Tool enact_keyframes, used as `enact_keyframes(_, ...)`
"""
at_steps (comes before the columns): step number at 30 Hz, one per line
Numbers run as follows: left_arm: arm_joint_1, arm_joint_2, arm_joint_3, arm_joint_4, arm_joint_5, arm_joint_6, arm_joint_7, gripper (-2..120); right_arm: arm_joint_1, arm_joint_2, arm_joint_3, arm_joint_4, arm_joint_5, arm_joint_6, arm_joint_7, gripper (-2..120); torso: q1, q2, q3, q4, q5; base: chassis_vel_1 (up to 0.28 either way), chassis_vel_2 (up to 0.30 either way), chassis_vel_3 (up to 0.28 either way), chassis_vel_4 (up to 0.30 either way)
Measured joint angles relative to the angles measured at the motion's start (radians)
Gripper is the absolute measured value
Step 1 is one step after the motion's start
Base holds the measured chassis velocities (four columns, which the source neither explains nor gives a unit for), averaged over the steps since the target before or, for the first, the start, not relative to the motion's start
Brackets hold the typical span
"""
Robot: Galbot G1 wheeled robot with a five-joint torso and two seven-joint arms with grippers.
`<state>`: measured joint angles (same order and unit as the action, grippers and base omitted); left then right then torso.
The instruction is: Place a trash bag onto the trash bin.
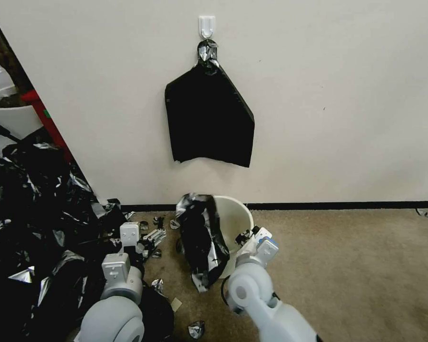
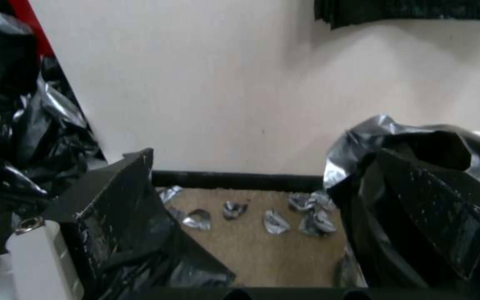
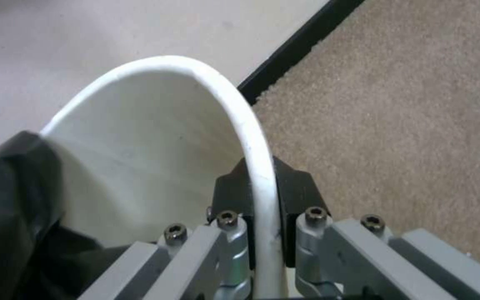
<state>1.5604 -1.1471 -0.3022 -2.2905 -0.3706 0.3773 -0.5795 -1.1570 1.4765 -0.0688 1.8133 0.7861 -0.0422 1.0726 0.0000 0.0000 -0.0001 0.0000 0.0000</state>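
A tan carpet [image 1: 347,266] runs up to a black baseboard [image 1: 342,205] and a plain pale wall [image 1: 342,95]. High on the wall a white hook [image 1: 207,26] holds a flat black sheaf of bags [image 1: 208,118] by its silvery neck, straight ahead of and well above both grippers. Off to the outer side of the left gripper [image 1: 150,236] lies a big mass of black plastic bags [image 1: 28,228], with a white plant pot [image 1: 9,114] beyond it. Torn silvery scraps [image 2: 276,221] dot the carpet just ahead of the left gripper.

The trash bin [image 1: 235,221] stands on the carpet near the baseboard; its inside, as far as it can be seen, is bare cream plastic [image 3: 140,158].

The right gripper [image 3: 262,191] is clamped on the trash bin's rim — one black pad inside the wall, one outside, the white edge pinched between them. The trash bag [image 1: 202,237] hangs over the far rim from that gripper, draped down the outer wall toward the carpet, its upper edge lapping into the bin's mouth.

The left gripper is raised well above the carpet, just beside the draped trash bag on the mass's side; its fingers [image 2: 118,196] stand spread apart with carpet between them, one finger close against the bag's folds.
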Motion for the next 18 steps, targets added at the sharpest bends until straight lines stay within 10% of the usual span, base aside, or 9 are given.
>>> enact_keyframes(12,0.007,-0.008,-0.022,0.003,-0.002,-0.002,0.000,100,-0.053,-0.079,-0.018,0.058,-0.179,-0.039,-0.158,44,0.000,0.000,0.000,0.0000,0.0002,0.000,0.000,0.000,0.000)
enact_keyframes(18,-0.006,-0.011,-0.012,0.035,-0.002,-0.007,0.000,100,-0.081,-0.180,-0.042,0.185,-0.246,-0.071,-0.488,71,0.000,0.000,0.000,0.0000,0.0001,0.000,0.000,0.000,0.000)
